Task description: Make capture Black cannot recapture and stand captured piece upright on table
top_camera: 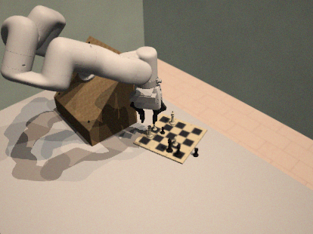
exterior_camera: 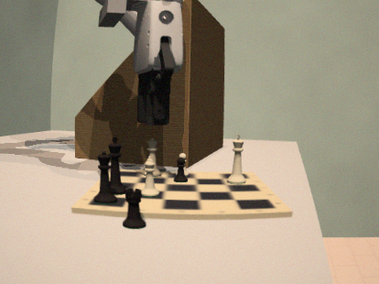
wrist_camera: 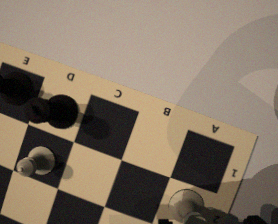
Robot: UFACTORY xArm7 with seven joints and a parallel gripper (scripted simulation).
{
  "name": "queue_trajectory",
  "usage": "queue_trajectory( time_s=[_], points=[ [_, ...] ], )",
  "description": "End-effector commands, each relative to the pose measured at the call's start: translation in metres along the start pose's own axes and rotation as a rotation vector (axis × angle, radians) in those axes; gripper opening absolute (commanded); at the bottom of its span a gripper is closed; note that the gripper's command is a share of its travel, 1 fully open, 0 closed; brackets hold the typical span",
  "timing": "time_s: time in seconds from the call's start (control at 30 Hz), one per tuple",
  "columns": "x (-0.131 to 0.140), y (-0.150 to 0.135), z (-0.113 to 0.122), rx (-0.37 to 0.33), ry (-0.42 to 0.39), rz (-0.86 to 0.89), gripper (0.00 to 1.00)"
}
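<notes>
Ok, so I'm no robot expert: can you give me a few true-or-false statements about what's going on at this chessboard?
1. The gripper hangs above the board, holding nothing. True.
2. A black rook stands on the table, off the board. True.
3. The tall white piece lies on its side. False: it stands upright.
4. The board rests on top of the wooden block. False: it lies on the table before it.

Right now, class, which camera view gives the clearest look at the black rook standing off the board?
The exterior view: the black rook stands upright on the table in front of the board's near edge, its battlements plain. The top view shows it only as a tiny dark piece beside the board. The wrist view does not show it.
</notes>
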State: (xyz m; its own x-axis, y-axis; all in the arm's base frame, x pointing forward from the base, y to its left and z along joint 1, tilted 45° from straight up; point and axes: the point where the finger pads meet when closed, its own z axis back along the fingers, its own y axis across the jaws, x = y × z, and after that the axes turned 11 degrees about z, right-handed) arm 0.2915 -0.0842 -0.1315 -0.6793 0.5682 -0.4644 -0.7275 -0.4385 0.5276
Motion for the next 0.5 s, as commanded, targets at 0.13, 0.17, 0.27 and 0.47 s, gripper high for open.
queue_trajectory(
  time_s=[0.13, 0.17, 0.27, 0.47],
  points=[
    [-0.0001, -0.0014, -0.0079, -0.004, 0.001, 0.0, 0.43],
    [-0.0001, -0.0014, -0.0087, -0.004, 0.001, 0.0, 0.43],
    [-0.0001, -0.0014, -0.0107, -0.004, 0.001, 0.0, 0.43],
    [-0.0001, -0.0014, -0.0121, -0.004, 0.001, 0.0, 0.43]
  ],
)
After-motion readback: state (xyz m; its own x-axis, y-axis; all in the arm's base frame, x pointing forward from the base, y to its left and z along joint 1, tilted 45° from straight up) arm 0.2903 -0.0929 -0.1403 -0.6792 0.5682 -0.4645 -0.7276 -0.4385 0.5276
